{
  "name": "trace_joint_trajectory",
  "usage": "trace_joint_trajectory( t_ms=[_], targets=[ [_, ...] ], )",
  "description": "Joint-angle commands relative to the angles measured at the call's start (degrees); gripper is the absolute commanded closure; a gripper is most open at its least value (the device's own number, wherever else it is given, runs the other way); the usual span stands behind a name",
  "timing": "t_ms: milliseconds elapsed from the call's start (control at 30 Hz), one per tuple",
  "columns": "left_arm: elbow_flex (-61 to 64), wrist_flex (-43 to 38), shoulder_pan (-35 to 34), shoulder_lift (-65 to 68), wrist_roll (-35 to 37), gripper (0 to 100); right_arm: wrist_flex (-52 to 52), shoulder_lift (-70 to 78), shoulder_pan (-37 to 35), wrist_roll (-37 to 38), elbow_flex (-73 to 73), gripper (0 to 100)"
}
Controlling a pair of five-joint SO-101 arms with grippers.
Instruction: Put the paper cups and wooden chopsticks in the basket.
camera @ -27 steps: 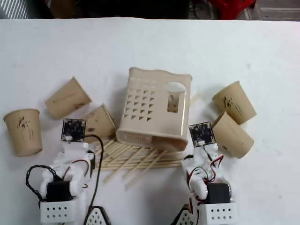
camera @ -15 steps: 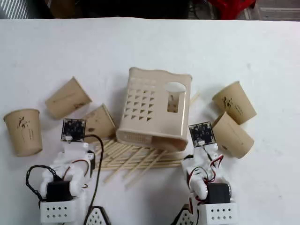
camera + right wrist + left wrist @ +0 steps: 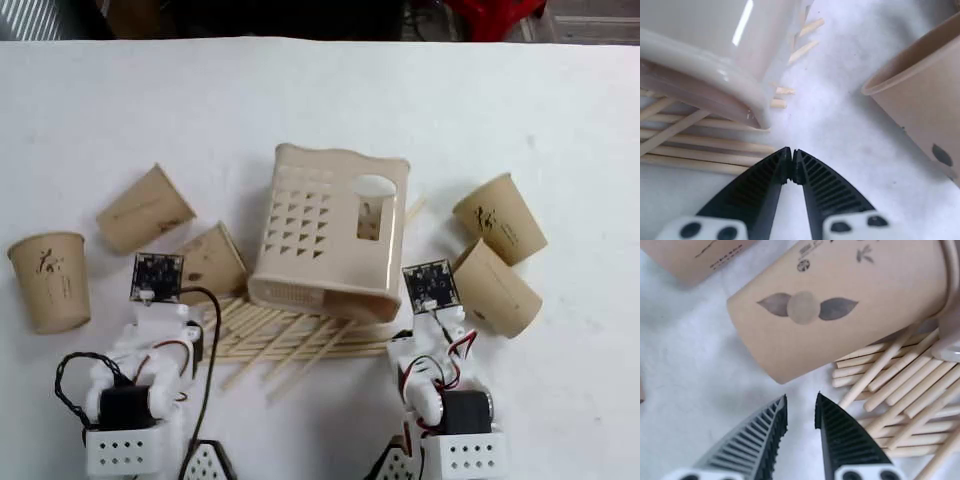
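Near the basket [image 3: 300, 225], the left hand [image 3: 801, 399] sits slightly open by a paper cup [image 3: 840, 305], the right hand [image 3: 791, 152] closed, empty.

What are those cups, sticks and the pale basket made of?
Cups: matte brown paper, apparently, with printed marks and a rolled rim.
Chopsticks: pale unvarnished wood, seemingly, dull and blunt-ended.
Basket: probably glossy beige plastic, with moulded holes and a sheen.

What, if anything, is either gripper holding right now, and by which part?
Nothing is held. The left gripper is open with empty jaws near a paper cup; the right gripper is shut on nothing beside the basket.
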Motion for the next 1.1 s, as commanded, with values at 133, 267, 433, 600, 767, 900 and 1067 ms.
trace_joint_trajectory(
  t_ms=[133, 267, 433, 600, 767, 900, 1067],
  targets=[
    [-0.09, 0.35, 0.31, -0.31, -0.44, 89, 0.22, -0.13, 0.04, -0.18, 0.44, 98.1],
    [-0.09, 0.35, 0.31, -0.31, -0.44, 89, 0.22, -0.13, 0.04, -0.18, 0.44, 98.1],
    [-0.09, 0.35, 0.31, -0.31, -0.44, 89, 0.22, -0.13, 0.04, -0.18, 0.44, 98.1],
    [-0.09, 0.35, 0.31, -0.31, -0.44, 89, 0.22, -0.13, -0.13, -0.26, 0.44, 98.1],
    [-0.09, 0.35, 0.31, -0.31, -0.44, 89, 0.22, -0.13, -0.22, -0.35, 0.44, 98.1],
    [-0.09, 0.35, 0.31, -0.31, -0.44, 89, -0.13, -0.22, -0.31, -0.18, 0.44, 98.1],
    [-0.09, 0.35, 0.31, -0.31, -0.44, 89, 0.13, -0.22, -3.56, -0.18, 0.44, 98.1]
  ],
)
